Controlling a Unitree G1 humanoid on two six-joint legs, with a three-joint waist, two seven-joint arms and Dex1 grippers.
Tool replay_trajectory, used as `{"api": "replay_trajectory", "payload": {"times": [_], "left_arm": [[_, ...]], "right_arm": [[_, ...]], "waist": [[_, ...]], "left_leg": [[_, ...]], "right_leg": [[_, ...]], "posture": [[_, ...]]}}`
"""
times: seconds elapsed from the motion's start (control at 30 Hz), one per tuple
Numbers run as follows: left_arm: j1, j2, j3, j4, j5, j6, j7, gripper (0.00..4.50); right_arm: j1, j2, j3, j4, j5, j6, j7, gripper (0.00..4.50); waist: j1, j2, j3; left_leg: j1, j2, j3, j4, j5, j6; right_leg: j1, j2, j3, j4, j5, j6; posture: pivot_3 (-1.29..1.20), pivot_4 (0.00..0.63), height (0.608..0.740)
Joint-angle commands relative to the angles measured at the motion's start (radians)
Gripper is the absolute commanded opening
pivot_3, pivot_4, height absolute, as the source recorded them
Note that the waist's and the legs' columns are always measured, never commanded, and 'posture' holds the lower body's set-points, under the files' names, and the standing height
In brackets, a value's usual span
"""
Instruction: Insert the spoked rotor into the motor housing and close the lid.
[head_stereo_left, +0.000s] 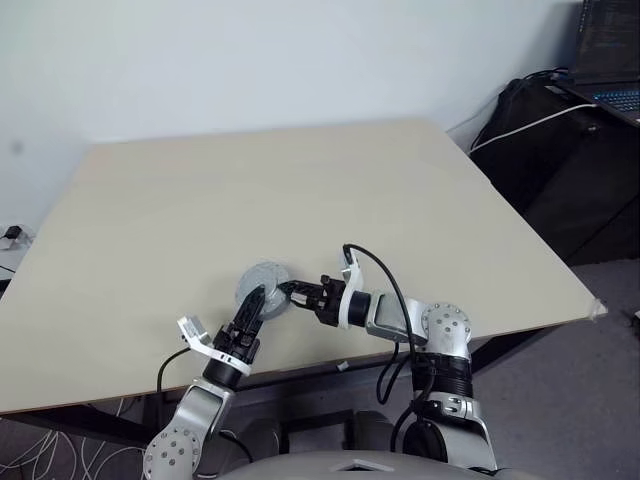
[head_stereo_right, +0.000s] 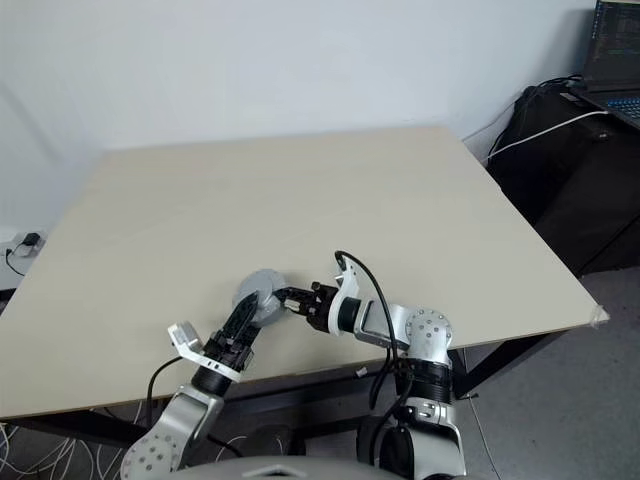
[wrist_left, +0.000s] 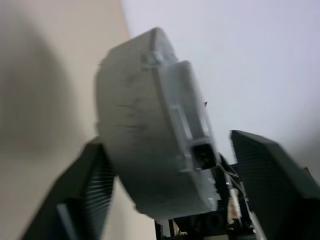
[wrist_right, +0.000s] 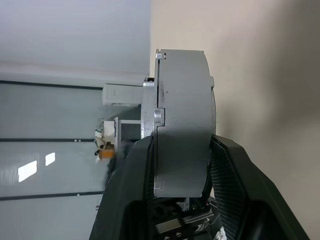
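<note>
Nearest the lens, left gripper (head_stereo_left: 259, 298) and right gripper (head_stereo_left: 291, 292), meeting just inside the front edge of the table (head_stereo_left: 300, 170) on one round grey part.

Behind them:
- Pale beige table, broad and bare.
- Off its right corner, well apart, dark desk (head_stereo_left: 585, 170) with a lit laptop (head_stereo_left: 612, 60) on top and a white cable (head_stereo_left: 530, 125) trailing across it.

Then the motor housing (head_stereo_left: 263, 281):
- Sits between the two grippers, held up clear of the tabletop.
- Shows in the right wrist view as a thick grey drum (wrist_right: 182, 125) seen edge-on.
- Carries a thinner grey plate, probably the lid (wrist_right: 150, 107), flush against one flat face, with a fine seam between the two.

Right gripper:
- Comes in from the right, pointing left along the table.
- Clamps the drum across its thickness, one black finger (wrist_right: 130, 190) against the plate side and the other against the opposite face.

Left gripper:
- Reaches up from the front edge, pointing away from the robot.
- Straddles the same drum with fingers spread.
- One ribbed finger (wrist_left: 82, 195) lies at or against one face, somewhat blurred in the left wrist view.
- Other finger stands clear of the drum, a gap of pale wall between.
- Not closed on anything.
</note>
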Motion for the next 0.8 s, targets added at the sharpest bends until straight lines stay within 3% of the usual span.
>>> {"api": "replay_trajectory", "payload": {"times": [0.03, 0.5, 0.6, 0.67, 0.8], "left_arm": [[-0.02, -0.079, -0.012, -0.018, -0.033, -0.013, -0.012, 2.59], [-0.024, -0.08, -0.019, -0.02, -0.049, -0.051, 0.005, 2.43], [-0.024, -0.083, -0.021, -0.023, -0.053, -0.067, 0.009, 2.39], [-0.025, -0.086, -0.021, -0.027, -0.054, -0.076, 0.012, 2.09], [-0.026, -0.088, -0.025, -0.032, -0.058, -0.088, 0.018, 2.09]], "right_arm": [[0.057, 0.075, 0.016, -0.016, 0.044, -0.005, 0.008, 1.31], [0.063, 0.067, 0.01, -0.025, 0.002, -0.089, -0.015, 1.31], [0.066, 0.063, -0.001, -0.026, 0.006, -0.102, -0.022, 2.29], [0.069, 0.059, -0.007, -0.031, 0.009, -0.113, -0.027, 2.93], [0.081, 0.046, -0.031, -0.032, 0.001, -0.145, -0.056, 4.24]], "waist": [[0.0, 0.0, 0.0], [0.0, 0.0, 0.0], [0.0, 0.0, 0.0], [0.0, 0.0, 0.0], [0.001, 0.0, 0.0]], "left_leg": [[0.0, 0.0, 0.0, 0.0, 0.0, 0.0], [0.0, 0.0, 0.0, 0.0, 0.0, 0.0], [0.001, 0.0, 0.0, 0.0, 0.0, 0.0], [0.001, 0.0, 0.001, 0.0, 0.0, 0.0], [0.001, 0.0, 0.001, 0.0, 0.0, 0.0]], "right_leg": [[0.0, 0.0, 0.0, 0.0, 0.0, 0.0], [0.001, 0.0, 0.0, 0.0, 0.0, 0.0], [0.001, 0.0, 0.0, 0.0, 0.001, 0.0], [0.001, 0.0, 0.001, 0.0, 0.001, 0.0], [0.002, 0.0, 0.001, 0.0, 0.001, 0.0]], "posture": [[0.0, 0.0, 0.74], [0.0, 0.0, 0.74], [0.0, 0.0, 0.74], [0.0, 0.0, 0.74], [0.0, 0.0, 0.74]]}}
